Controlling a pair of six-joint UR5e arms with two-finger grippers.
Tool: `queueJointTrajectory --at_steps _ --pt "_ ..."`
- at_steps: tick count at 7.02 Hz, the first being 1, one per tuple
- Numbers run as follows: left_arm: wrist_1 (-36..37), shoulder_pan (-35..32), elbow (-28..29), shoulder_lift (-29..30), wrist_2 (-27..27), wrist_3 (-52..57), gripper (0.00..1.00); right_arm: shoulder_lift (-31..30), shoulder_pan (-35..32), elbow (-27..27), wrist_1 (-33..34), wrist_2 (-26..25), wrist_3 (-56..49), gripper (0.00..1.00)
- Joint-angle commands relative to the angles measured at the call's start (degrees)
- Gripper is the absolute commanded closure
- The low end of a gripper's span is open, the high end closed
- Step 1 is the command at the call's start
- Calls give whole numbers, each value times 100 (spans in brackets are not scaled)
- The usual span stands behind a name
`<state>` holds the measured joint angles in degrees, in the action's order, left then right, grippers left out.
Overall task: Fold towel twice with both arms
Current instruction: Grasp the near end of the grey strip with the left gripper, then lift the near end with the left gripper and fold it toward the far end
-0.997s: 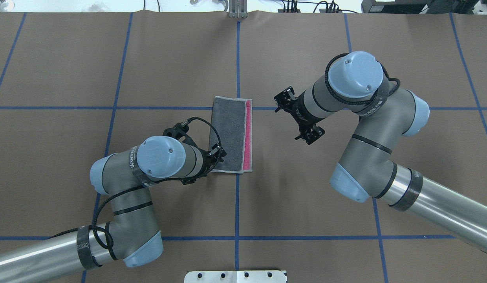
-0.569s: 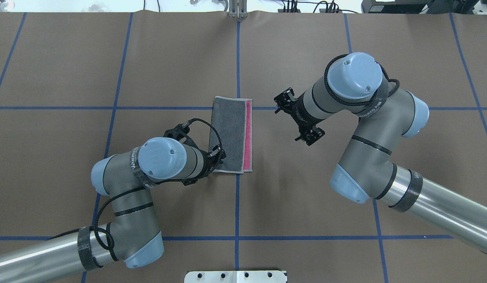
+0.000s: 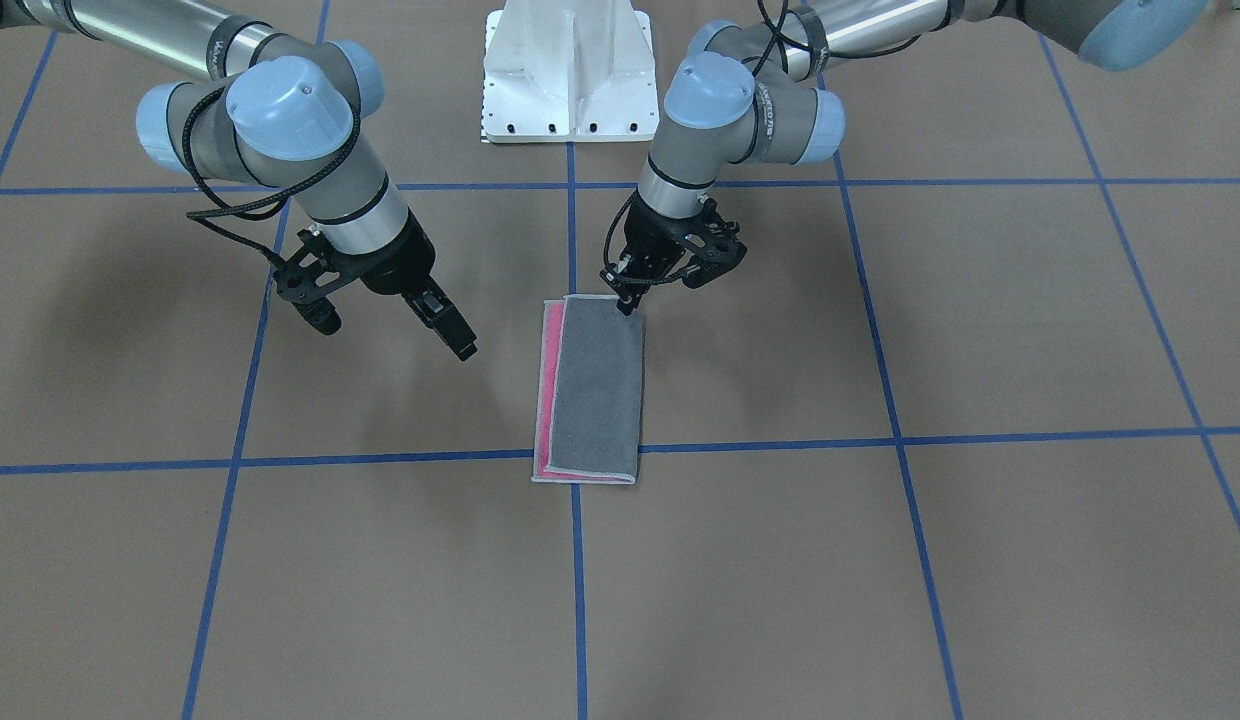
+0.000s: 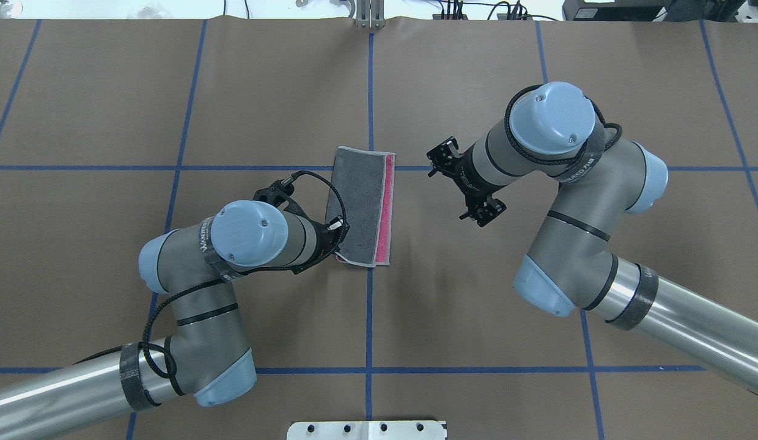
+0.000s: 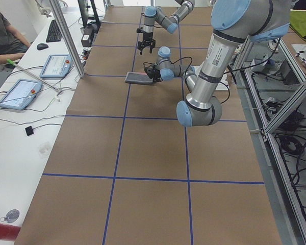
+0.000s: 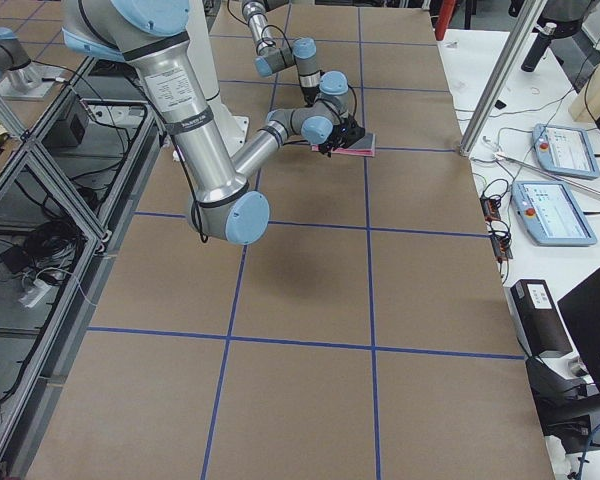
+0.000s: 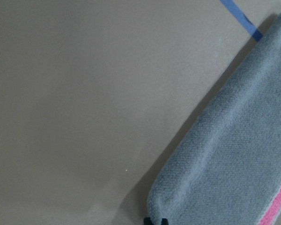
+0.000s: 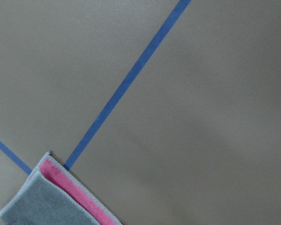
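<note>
The towel (image 3: 595, 390) (image 4: 360, 195) lies folded once into a long strip at the table's middle, dark grey on top with a pink band along one long edge. My left gripper (image 3: 628, 298) (image 4: 341, 244) is shut on the towel's corner nearest the robot, on the folded side, and that corner is raised a little. In the left wrist view the fingertips (image 7: 154, 221) pinch the rounded fold of the towel (image 7: 234, 159). My right gripper (image 3: 390, 330) (image 4: 458, 186) hangs open above bare table beside the pink edge, apart from the cloth. The right wrist view catches only a towel corner (image 8: 42, 201).
Brown paper with blue tape lines (image 4: 370, 318) covers the table. The white base pedestal (image 3: 565, 70) stands at the robot's edge. In the left exterior view a side bench holds tablets (image 5: 15, 94), and a person (image 5: 5, 35) sits there.
My left gripper has closed in on the near corner and pulled it. The towel's near end has shifted and the strip now lies slightly tilted. The right arm has barely moved.
</note>
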<state>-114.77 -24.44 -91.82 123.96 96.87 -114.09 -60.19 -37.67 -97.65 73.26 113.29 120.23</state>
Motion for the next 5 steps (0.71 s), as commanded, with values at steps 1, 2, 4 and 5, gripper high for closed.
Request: queueJointTrajectory --at_steps 1,2,4,5 --pt "33 -174 41 233 7 18 100 -2 -4 9 5 0 0 0" --pt "33 -340 198 365 16 96 100 -10 -4 10 5 0 0 0" --pt "7 -675 855 935 42 308 100 -45 -4 10 -4 8 0 0" --pt "-2 -780 1172 1172 42 317 100 -80 -12 18 -4 17 -70 0"
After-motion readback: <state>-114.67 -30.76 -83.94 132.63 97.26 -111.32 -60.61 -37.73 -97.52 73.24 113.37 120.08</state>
